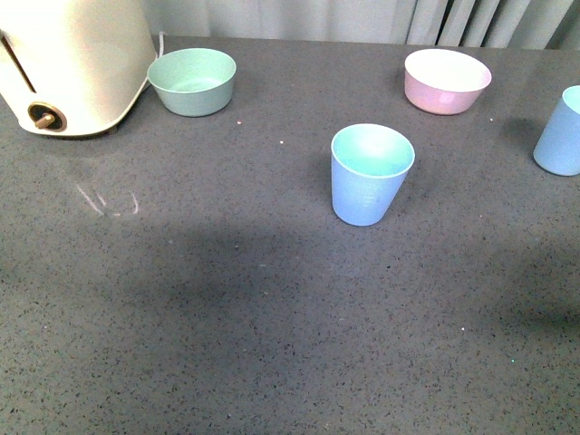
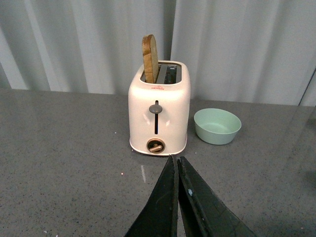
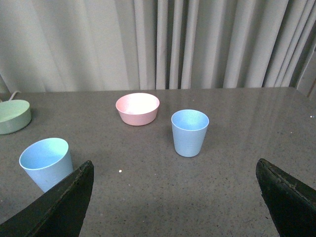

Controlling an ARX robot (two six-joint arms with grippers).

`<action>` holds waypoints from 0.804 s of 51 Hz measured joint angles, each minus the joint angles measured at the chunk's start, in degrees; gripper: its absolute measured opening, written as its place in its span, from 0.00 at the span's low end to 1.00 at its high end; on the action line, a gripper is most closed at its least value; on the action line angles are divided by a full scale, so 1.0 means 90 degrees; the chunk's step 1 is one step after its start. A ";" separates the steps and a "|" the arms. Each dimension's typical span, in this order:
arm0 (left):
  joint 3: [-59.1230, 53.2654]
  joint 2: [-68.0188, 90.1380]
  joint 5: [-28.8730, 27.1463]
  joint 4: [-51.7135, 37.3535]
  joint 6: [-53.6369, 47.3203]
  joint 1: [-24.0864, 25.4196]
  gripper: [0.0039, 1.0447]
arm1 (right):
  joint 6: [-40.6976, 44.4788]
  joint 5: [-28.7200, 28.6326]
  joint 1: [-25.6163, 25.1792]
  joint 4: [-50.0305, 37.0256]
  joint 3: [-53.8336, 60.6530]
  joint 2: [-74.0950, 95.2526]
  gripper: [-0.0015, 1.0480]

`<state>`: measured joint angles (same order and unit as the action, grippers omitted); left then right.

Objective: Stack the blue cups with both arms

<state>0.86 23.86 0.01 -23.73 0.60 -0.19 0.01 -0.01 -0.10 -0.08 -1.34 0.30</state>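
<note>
The speckled grey countertop (image 1: 272, 317) bears toaster (image 1: 72, 63), green bowl (image 1: 192, 82), pink bowl (image 1: 447, 82), blue cups (image 1: 370, 177) (image 1: 560, 136).

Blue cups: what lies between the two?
Nothing. The front view shows bare countertop between the centre blue cup and the right-edge blue cup; the pink bowl sits farther back.

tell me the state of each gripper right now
Left gripper: jaws shut, holding nothing.
Right gripper: jaws open wide, holding nothing.

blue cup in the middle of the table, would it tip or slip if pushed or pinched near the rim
The blue cup looks like empty thin plastic, so probably light and fairly stiff. It stands on a base narrower than its rim, so a push up high may tip it. Its smooth tapered wall could slip in a pinch.
</note>
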 joint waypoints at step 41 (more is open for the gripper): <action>0.0002 -0.2463 0.0000 0.2574 0.0000 0.0000 0.01 | 0.0002 0.0002 0.0000 0.0000 0.0000 0.0000 0.91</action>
<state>0.89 1.69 0.01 -0.56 0.60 -0.19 0.03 0.01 -0.10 -0.08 -1.34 0.30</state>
